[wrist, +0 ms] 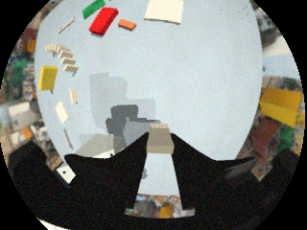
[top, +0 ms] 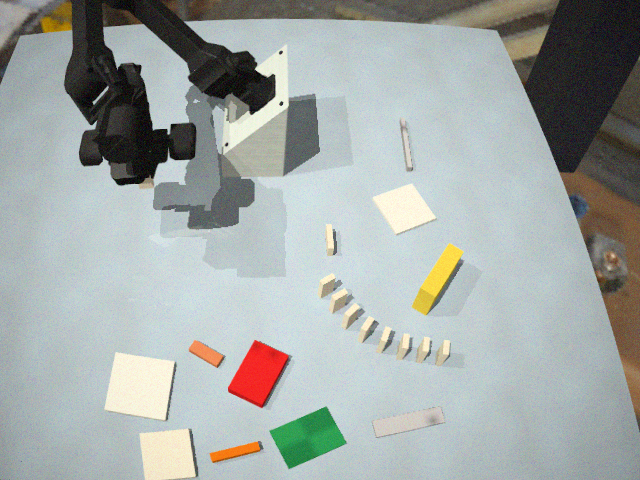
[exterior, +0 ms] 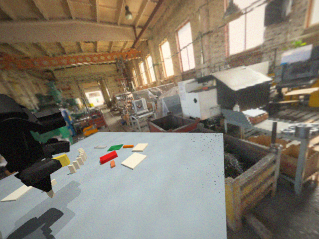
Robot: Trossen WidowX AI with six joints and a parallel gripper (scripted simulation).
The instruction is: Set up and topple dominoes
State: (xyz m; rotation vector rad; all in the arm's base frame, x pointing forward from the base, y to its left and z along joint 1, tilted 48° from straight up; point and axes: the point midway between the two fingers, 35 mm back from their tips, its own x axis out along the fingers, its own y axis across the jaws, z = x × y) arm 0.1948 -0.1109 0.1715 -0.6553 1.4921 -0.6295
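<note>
My gripper (wrist: pixel 159 135) is shut on a cream domino (wrist: pixel 159 131) (exterior: pixel 51 193) and holds it above the table at the arm's side. In the top view the arm hides most of that domino; only a pale bit shows under it. A curved row of several cream dominoes (top: pixel 367 329) (exterior: pixel 79 161) (wrist: pixel 66 60) stands upright, well away from the gripper. Another cream domino (top: pixel 329 239) (wrist: pixel 73 96) is apart from the row, beyond its arm-side end, across a wider gap; whether it is upright or on its side is hard to tell.
A yellow block (top: pixel 437 279) is beside the row. A pale wedge (top: pixel 255 157) is near the arm. A cream tile (top: pixel 404 208) and a grey stick (top: pixel 406 145) lie beyond the row. A red block (top: pixel 258 373), a green sheet (top: pixel 308 437) and orange pieces lie on its other side.
</note>
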